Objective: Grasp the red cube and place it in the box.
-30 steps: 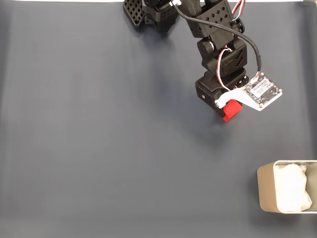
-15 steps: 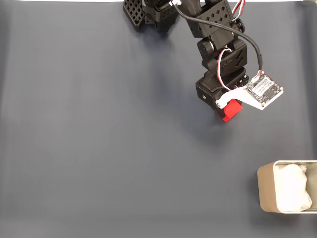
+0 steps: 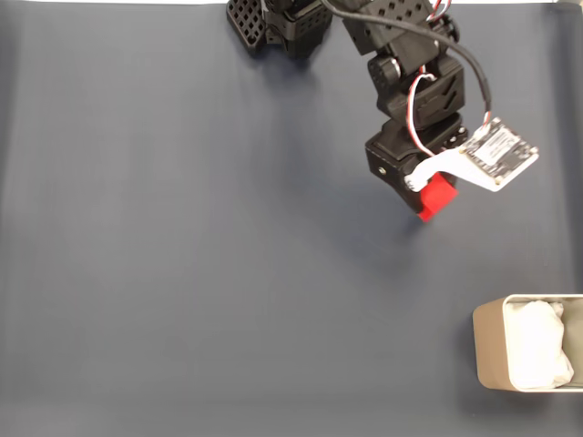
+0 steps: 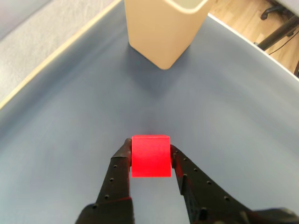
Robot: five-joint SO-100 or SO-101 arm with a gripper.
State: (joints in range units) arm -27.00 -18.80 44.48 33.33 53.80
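The red cube sits clamped between my black fingers, and my gripper is shut on it, held above the blue-grey mat. In the fixed view the red cube peeks out below the arm's wrist and the white camera board, at the upper right of the mat. The box stands at the lower right corner of the fixed view, pale beige with white soft lining inside. In the wrist view the box rises ahead at the top centre, some way beyond the cube.
The arm's black base stands at the top edge of the fixed view. The blue-grey mat spreads left and below. In the wrist view the mat's curved edge runs along the left, with wooden floor past the right edge.
The arm has shifted slightly to the right and up in the fixed view, carrying the red cube with it. The box has not moved.
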